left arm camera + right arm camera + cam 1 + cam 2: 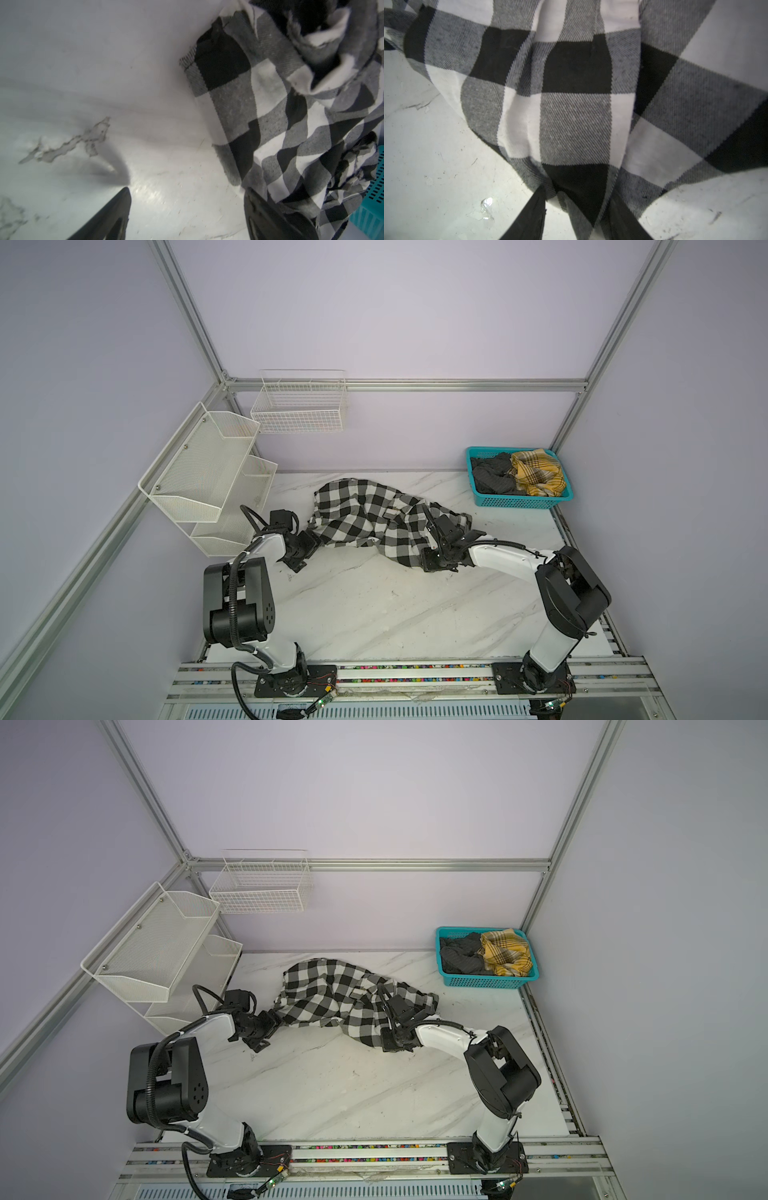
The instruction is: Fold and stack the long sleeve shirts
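One long sleeve shirt [361, 514] [328, 994] of black-and-white checks lies crumpled at the back middle of the marble table in both top views. My left gripper [313, 545] [276, 1021] sits low at the shirt's left edge. In the left wrist view it [187, 199] is wide open over bare table, with one finger touching the hem of the shirt [270, 104]. My right gripper [424, 562] [386, 1042] is at the shirt's front right end. In the right wrist view its jaws [577, 195] are half closed around a fold of the shirt [575, 104], and a gap still shows beside one finger.
A teal basket [519, 502] [490, 982] [374, 187] at the back right holds dark grey and yellow plaid clothes. A white mesh shelf [199, 472] leans at the left wall. A white wire basket [299, 410] hangs on the back wall. Bare marble table [395, 614] stretches in front of the shirt.
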Motion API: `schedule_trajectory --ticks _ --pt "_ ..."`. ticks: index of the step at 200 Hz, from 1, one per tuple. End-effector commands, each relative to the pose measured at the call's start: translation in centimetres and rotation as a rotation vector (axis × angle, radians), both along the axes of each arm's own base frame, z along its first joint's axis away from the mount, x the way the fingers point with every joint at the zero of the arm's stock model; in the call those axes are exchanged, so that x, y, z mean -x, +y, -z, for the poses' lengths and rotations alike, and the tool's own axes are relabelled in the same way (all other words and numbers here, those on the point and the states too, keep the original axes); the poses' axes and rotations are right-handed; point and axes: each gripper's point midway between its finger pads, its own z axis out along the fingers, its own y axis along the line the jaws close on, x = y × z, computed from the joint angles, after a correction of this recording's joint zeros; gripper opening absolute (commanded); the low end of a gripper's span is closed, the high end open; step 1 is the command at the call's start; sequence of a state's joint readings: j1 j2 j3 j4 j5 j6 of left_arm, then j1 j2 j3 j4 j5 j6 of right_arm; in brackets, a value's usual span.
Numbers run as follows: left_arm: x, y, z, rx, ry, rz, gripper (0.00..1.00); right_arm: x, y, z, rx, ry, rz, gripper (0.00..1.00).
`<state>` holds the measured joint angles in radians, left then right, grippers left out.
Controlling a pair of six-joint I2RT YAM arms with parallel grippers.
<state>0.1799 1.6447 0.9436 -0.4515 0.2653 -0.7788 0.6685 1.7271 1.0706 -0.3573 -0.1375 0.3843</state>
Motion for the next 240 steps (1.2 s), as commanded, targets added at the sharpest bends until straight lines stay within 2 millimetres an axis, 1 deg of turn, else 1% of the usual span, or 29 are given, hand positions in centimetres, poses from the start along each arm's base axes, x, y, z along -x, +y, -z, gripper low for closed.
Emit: schedule_trajectory --ticks 1,13,32,51,61,77,87,107,120,136,154,172,193,206,211,220,231,240 --pt "-3.0 0.1 -1.4 0.052 -0.109 -0.045 0.83 0.2 0.2 0.2 -0.014 0.002 0.016 0.48" --pt "-3.5 0.3 -1.0 0.046 -0.115 -0.053 0.82 0.3 0.0 0.4 -0.007 0.006 0.020 0.47" --pt "-4.2 0.8 -0.3 0.030 -0.114 -0.060 0.77 0.4 -0.3 0.5 0.005 0.010 0.030 0.45" --pt "-5.2 1.3 -0.1 0.035 -0.129 -0.066 0.72 0.4 -0.4 0.0 0.001 0.004 0.036 0.45" --pt "-5.8 1.4 -0.2 0.040 -0.147 -0.060 0.69 0.4 -0.3 -0.4 -0.007 0.001 0.037 0.49" --pt "-6.6 1.9 -0.2 0.041 -0.147 -0.057 0.59 0.5 -0.2 -0.8 -0.017 -0.002 0.035 0.61" --pt "-6.9 2.3 -0.3 0.030 -0.140 -0.056 0.56 0.6 -0.2 -0.9 -0.020 0.002 0.032 0.65" --pt "-6.9 3.1 -0.5 0.002 -0.138 -0.057 0.53 0.6 -0.6 -0.5 0.004 0.004 0.044 0.67" --pt "-6.8 3.4 -0.4 -0.004 -0.133 -0.051 0.47 0.5 -0.8 -0.2 0.012 0.004 0.048 0.66" --pt "-6.7 3.3 0.0 -0.007 -0.113 -0.035 0.43 0.6 -0.6 0.1 0.006 0.012 0.047 0.61" --pt "-6.2 3.4 0.4 -0.018 -0.095 -0.033 0.42 0.7 -0.3 0.4 -0.009 0.026 0.039 0.50" --pt "-5.7 3.7 0.9 -0.034 -0.081 -0.038 0.42 1.2 -0.2 0.6 -0.015 0.038 0.027 0.43" --pt "-5.6 3.7 1.4 -0.028 -0.067 -0.034 0.33 1.6 -0.4 1.2 -0.005 0.056 0.021 0.19" --pt "-5.9 3.8 1.5 -0.026 -0.068 -0.034 0.26 1.6 -0.6 1.4 0.009 0.057 0.022 0.00" --pt "-6.0 3.8 1.4 -0.025 -0.069 -0.034 0.21 1.6 -0.6 1.4 0.012 0.057 0.024 0.00" --pt "-6.2 3.8 1.1 -0.022 -0.072 -0.042 0.11 1.0 -0.9 0.7 0.014 0.035 0.057 0.00" --pt "-6.5 3.9 -0.1 -0.018 -0.094 -0.057 0.01 -0.1 -1.3 -1.0 0.016 -0.006 0.104 0.00" --pt "-6.9 4.0 -1.8 -0.022 -0.126 -0.070 0.00 -1.5 -1.7 -2.9 -0.006 -0.049 0.133 0.00"
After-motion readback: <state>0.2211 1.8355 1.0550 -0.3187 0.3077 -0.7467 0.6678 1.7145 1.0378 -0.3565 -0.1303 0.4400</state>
